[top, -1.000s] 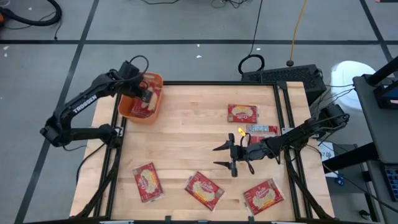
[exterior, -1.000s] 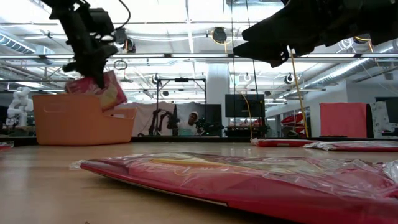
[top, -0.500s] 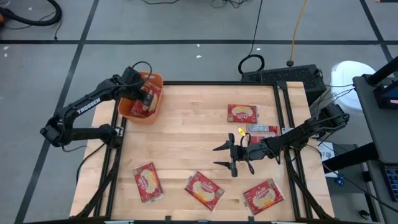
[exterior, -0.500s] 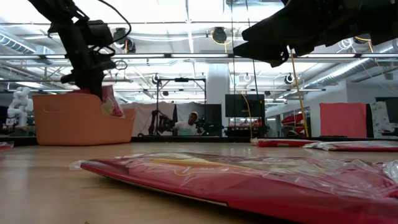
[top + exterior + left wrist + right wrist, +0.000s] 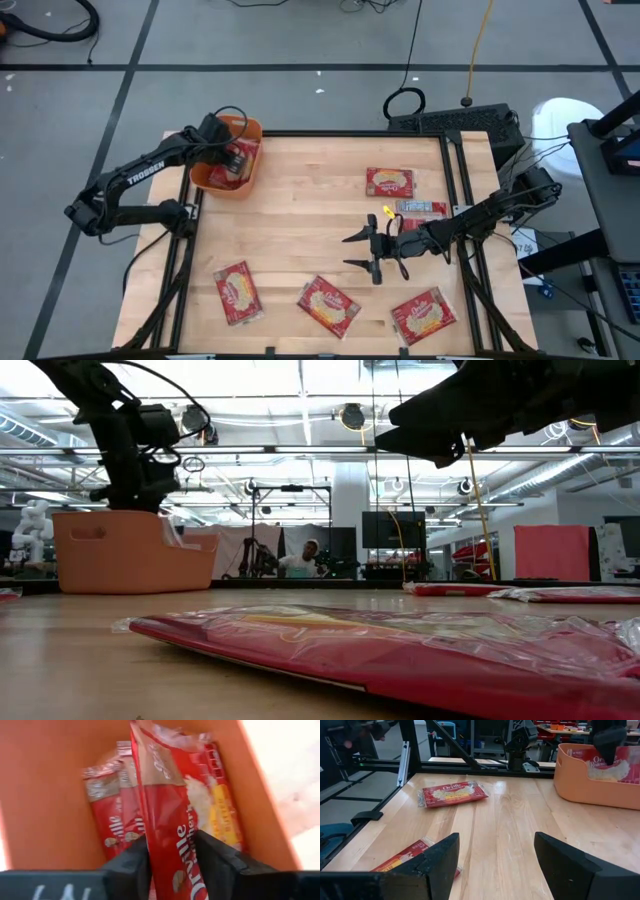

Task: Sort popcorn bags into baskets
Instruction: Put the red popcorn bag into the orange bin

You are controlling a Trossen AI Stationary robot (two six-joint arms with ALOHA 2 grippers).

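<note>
The left end effector (image 5: pixel 232 158) reaches down into the orange basket (image 5: pixel 250 131) at the worktop's (image 5: pixel 300 230) far left corner. Its fingers (image 5: pixel 131 865) flank an upright popcorn bag (image 5: pixel 172 815) standing among other bags inside; whether they clamp it cannot be told. The right end effector (image 5: pixel 362 251) hangs over the worktop's middle right, its fingers apart and empty. Five more bags lie flat on the wood: three along the near edge, two by the right side.
</note>
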